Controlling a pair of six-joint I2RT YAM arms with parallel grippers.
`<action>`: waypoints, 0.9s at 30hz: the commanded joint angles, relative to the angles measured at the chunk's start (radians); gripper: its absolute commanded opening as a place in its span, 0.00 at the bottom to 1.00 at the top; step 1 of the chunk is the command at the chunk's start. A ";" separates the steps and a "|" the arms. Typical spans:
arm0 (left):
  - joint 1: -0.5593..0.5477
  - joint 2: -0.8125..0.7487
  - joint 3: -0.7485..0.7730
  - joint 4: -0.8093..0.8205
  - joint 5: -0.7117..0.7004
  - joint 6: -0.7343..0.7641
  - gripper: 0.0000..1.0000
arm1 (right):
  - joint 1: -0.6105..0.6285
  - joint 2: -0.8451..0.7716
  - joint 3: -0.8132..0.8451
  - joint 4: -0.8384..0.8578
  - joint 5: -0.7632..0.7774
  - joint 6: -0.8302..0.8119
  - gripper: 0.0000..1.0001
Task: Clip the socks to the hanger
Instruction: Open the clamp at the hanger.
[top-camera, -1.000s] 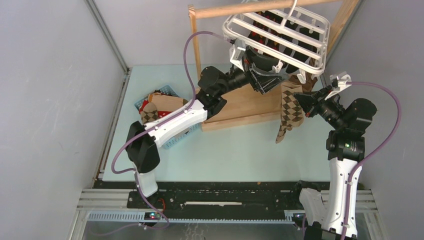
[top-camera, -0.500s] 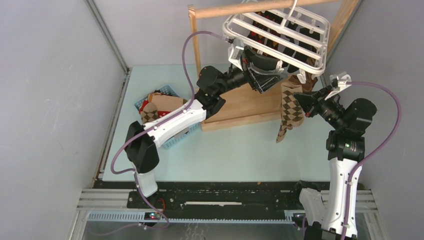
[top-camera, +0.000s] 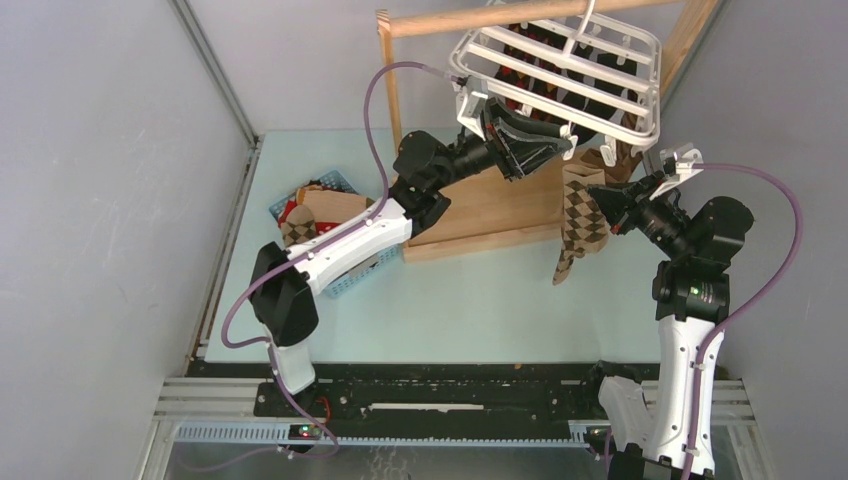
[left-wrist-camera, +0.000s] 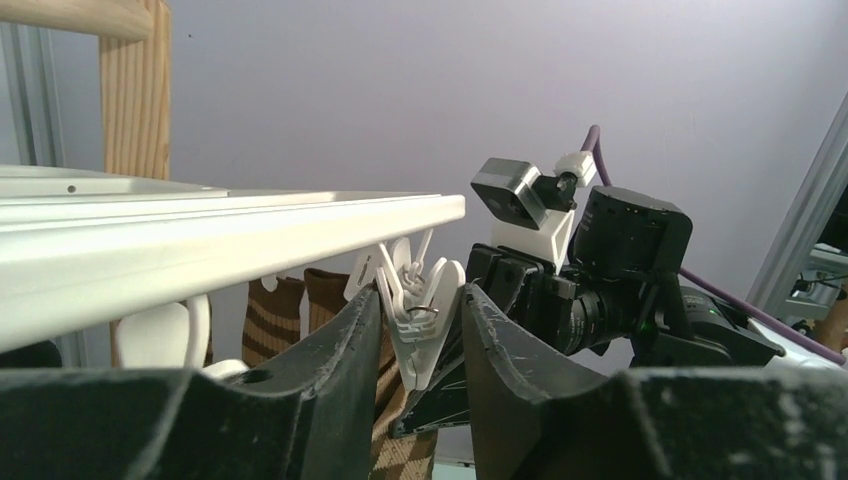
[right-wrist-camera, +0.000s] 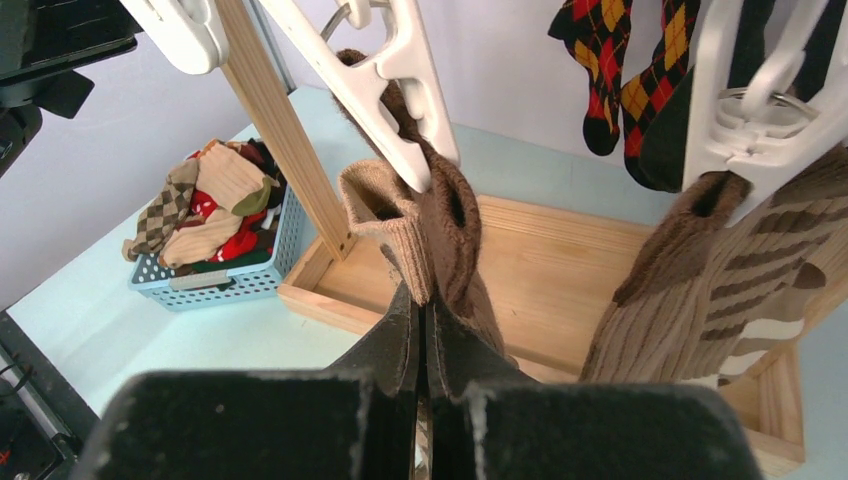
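Left gripper (top-camera: 562, 143) has barely moved since a second ago, but its jaws have drawn in. It now sits tucked right under the near bar of the hanger (left-wrist-camera: 200, 240). In the left wrist view, one white clip (left-wrist-camera: 415, 335) dangles from that bar straight between the two fingers. The pads are still closing in on the clip's sides, so this gripper is not yet clenched on the clip.

The right gripper (right-wrist-camera: 422, 310) has not shifted. Its fingers are pinched fully together on the brown argyle sock (top-camera: 580, 215), holding it a little below the cuff. The cuff stands just above the fingertips and reaches up to a second clip (right-wrist-camera: 395, 90), whose tip overlaps the cuff. Whether that clip bites the fabric cannot be told. The foot of the sock hangs down below the gripper.

Seen from the left gripper, the held sock shows just beyond and below its clip, with the right gripper close behind.

To the right of the right gripper's fingers, a brown striped sock (right-wrist-camera: 700, 280) hangs from another clip.
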 joint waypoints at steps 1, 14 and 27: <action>0.005 -0.023 0.051 0.002 0.001 -0.009 0.36 | 0.006 -0.008 0.002 0.042 -0.008 0.008 0.00; 0.003 -0.003 0.084 -0.027 -0.022 -0.033 0.31 | 0.008 -0.014 0.002 0.041 -0.020 0.011 0.00; 0.005 -0.010 0.088 -0.049 -0.070 -0.070 0.17 | 0.008 -0.059 0.002 0.034 -0.095 0.019 0.00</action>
